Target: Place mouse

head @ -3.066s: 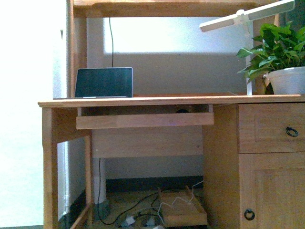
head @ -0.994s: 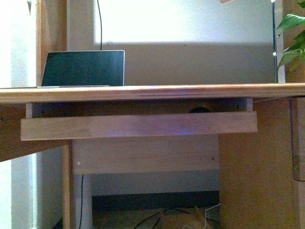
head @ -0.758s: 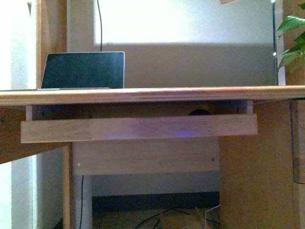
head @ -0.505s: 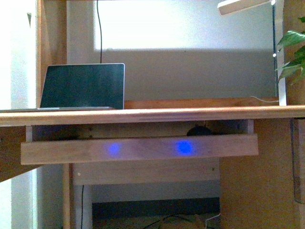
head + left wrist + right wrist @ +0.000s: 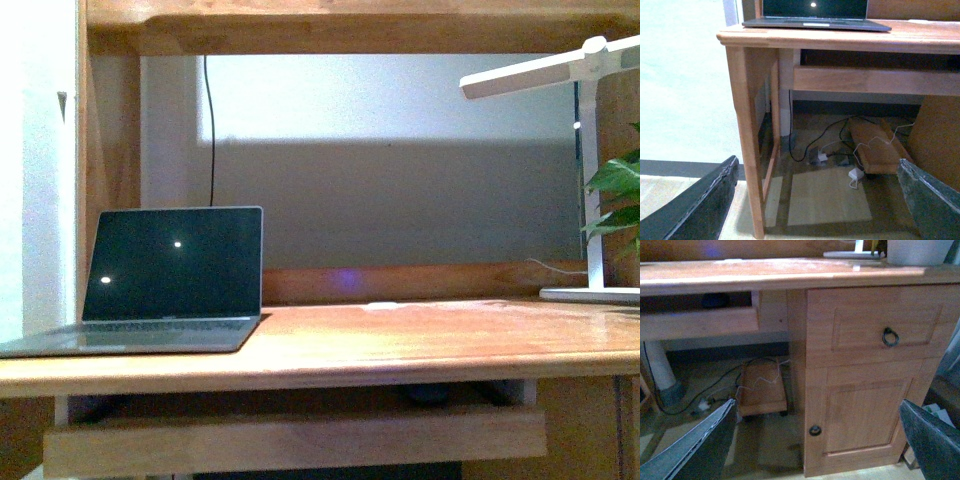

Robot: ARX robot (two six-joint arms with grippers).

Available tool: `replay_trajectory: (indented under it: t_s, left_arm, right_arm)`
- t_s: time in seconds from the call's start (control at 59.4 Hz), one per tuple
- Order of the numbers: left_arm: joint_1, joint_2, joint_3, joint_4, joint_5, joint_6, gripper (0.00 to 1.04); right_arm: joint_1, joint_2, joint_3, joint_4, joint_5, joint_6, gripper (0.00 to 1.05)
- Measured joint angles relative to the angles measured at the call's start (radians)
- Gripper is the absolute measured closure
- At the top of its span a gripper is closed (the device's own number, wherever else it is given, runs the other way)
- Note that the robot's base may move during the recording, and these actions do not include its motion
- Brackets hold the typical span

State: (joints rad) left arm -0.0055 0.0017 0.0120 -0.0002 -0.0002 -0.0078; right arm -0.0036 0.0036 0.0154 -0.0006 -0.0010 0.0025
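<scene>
The mouse [image 5: 428, 393] is a small dark rounded shape on the pull-out tray [image 5: 300, 440] under the desk top, mostly hidden behind the tray's front board. In the right wrist view the mouse [image 5: 715, 300] shows as a dark blob in the shadowed tray gap. My left gripper [image 5: 815, 210] is open, low in front of the desk's left leg [image 5: 747, 145], with nothing between its fingers. My right gripper [image 5: 812, 450] is open too, facing the cupboard door [image 5: 860, 415], far below the mouse. Neither gripper shows in the front view.
An open laptop [image 5: 170, 280] sits on the left of the desk top [image 5: 420, 340]. A small flat white disc [image 5: 383, 305], a white lamp [image 5: 590, 150] and a plant [image 5: 615, 200] are further right. Cables and a low wooden board [image 5: 875, 150] lie on the floor under the desk.
The front view has risen from level with the tray to above the desk top, so the tray and mouse now sit at the picture's bottom. The blue spots on the tray front are gone.
</scene>
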Motion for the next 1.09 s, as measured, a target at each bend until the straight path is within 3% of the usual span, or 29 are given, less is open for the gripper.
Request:
replay_trajectory:
  t_s: [0.236, 0.354, 0.522, 0.623, 0.758, 0.926, 1.095]
  left_arm:
    - [0.0, 0.001, 0.0, -0.002, 0.002, 0.0, 0.08]
    - [0.01, 0.178, 0.095, -0.228, 0.088, -0.145, 0.08]
    - [0.15, 0.468, 0.137, -0.064, 0.266, -0.087, 0.08]
    - [0.239, 0.7, 0.2, 0.136, 0.344, 0.071, 0.08]
    - [0.291, 0.998, 0.287, 0.384, 0.348, 0.327, 0.08]
    - [0.267, 1.447, 0.42, 0.702, 0.368, 0.847, 0.08]
    - [0.229, 1.65, 0.494, 0.85, 0.406, 1.096, 0.08]
  right_arm:
    - [0.0, 0.0, 0.0, 0.0, 0.0, 0.0, 0.07]
    - [0.0, 0.0, 0.0, 0.0, 0.0, 0.0, 0.07]
    - [0.0, 0.0, 0.0, 0.0, 0.0, 0.0, 0.07]
    - [0.0, 0.0, 0.0, 0.0, 0.0, 0.0, 0.07]
    - [0.0, 0.0, 0.0, 0.0, 0.0, 0.0, 0.07]
    - [0.0, 0.0, 0.0, 0.0, 0.0, 0.0, 0.07]
    - [0.0, 0.0, 0.0, 0.0, 0.0, 0.0, 0.07]
